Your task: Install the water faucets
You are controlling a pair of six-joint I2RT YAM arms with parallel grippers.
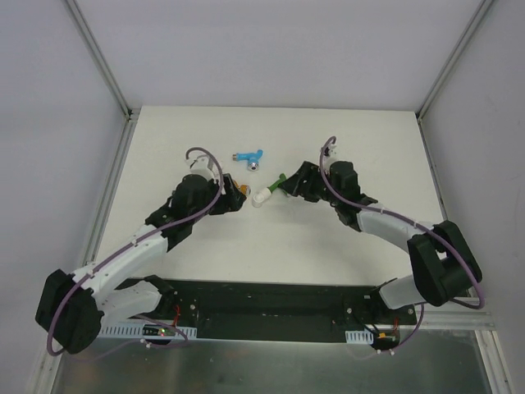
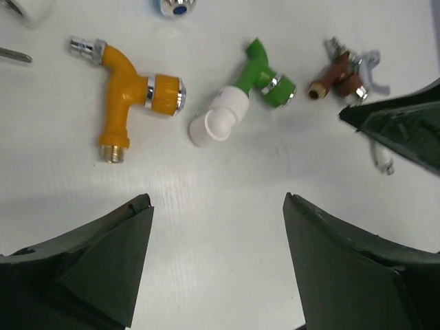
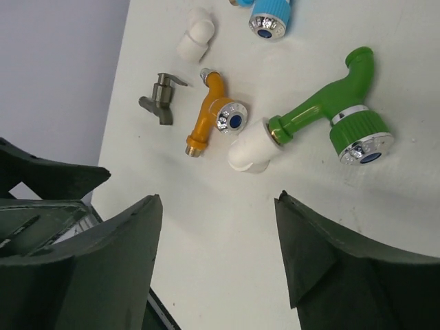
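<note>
Tabletop (image 1: 271, 246): flat, matte white.

Left pincer (image 2: 216, 203): released, jaws set wide. It holds nothing and hangs over bare surface on the near side of the green faucet (image 2: 265, 75). Its fingers (image 2: 103, 268) are dark, wedge-shaped and matte.

Right pincer (image 3: 218, 199): released, jaws likewise wide and empty, clear of the green faucet, which lies just beyond its fingertips.

Green faucet: glossy plastic, lying flat between the two pincers. It has a curved spout and a ribbed round handle with a chrome rim and a blue centre. Its inlet end is seated in a white elbow fitting (image 3: 251, 151) of smooth, rounded plastic.

Orange faucet (image 2: 120, 89): on the left arm's side of the green faucet, apart from it. Glossy body, chrome spout tip, brass-coloured threaded end, chrome-rimmed handle.

Blue faucet (image 1: 248, 155): beyond the green faucet, farther from the arm bases. Light blue plastic with a chrome-faced handle.

Reddish-brown faucet (image 2: 340, 75): on the right arm's side of the green faucet, close by. Threaded end, silver winged lever.

Dark grey faucet (image 3: 159, 96): past the orange one, away from the green faucet. Dull metal finish, small lever.

Second white fitting (image 3: 194, 34): beyond the dark grey faucet, lying loose.
</note>
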